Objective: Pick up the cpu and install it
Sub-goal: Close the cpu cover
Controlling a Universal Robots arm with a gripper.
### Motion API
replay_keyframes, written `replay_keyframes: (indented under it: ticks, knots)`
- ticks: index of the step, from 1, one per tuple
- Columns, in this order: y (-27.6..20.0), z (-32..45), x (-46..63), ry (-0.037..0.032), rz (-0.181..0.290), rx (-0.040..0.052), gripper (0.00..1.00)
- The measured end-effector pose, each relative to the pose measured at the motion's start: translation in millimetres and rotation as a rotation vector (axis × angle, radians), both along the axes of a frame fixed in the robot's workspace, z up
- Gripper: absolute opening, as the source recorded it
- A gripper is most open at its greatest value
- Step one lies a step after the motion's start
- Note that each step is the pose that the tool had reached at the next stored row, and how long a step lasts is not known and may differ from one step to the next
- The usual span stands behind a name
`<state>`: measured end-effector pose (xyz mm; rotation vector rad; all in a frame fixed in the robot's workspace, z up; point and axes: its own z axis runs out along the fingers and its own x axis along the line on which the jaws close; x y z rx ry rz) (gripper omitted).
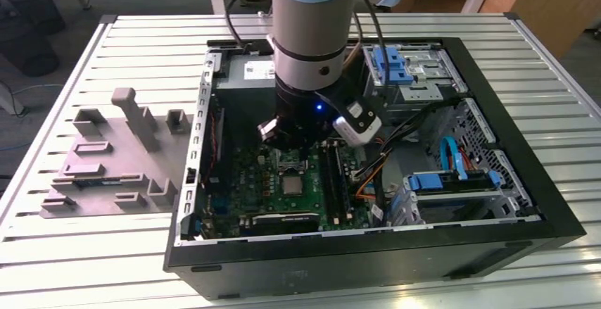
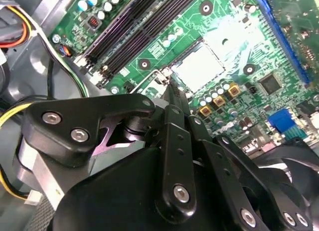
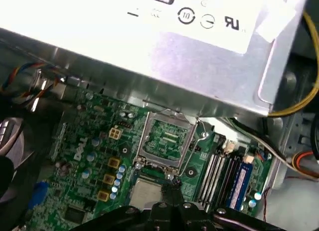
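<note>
The cpu (image 2: 198,66) is a small silvery square lying flat in its socket on the green motherboard (image 1: 258,182); it also appears as the cpu (image 1: 294,184) and the cpu (image 3: 145,192). The dark metal socket frame (image 3: 167,141) is swung open toward the power supply, with its wire lever (image 3: 192,151) raised beside it. My gripper (image 2: 172,91) hangs just above the board at the socket's edge, next to the cpu, fingers together and holding nothing. The same gripper (image 3: 172,183) points down between the cpu and the open frame.
I am inside an open black computer case (image 1: 526,182). The grey power-supply box (image 3: 149,42) sits close behind the socket. Memory slots (image 1: 333,179), loose cables (image 1: 376,168) and blue drive bays (image 1: 451,182) lie toward the exterior view's right. A grey tray with posts (image 1: 103,175) is outside the case.
</note>
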<state>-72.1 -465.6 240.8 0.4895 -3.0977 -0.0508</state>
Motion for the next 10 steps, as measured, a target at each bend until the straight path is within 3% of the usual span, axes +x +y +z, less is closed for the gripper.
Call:
replay_keyframes:
  ticks: [8, 9, 10]
  knots:
    - [0.0, -0.7, -0.1, 0.0, 0.144, 0.0, 0.11]
    - [0.0, -0.7, -0.1, -0.0001, 0.16, 0.0012, 0.11]
    - [0.0, -0.9, 0.0, -0.0008, 0.168, 0.0094, 0.11]
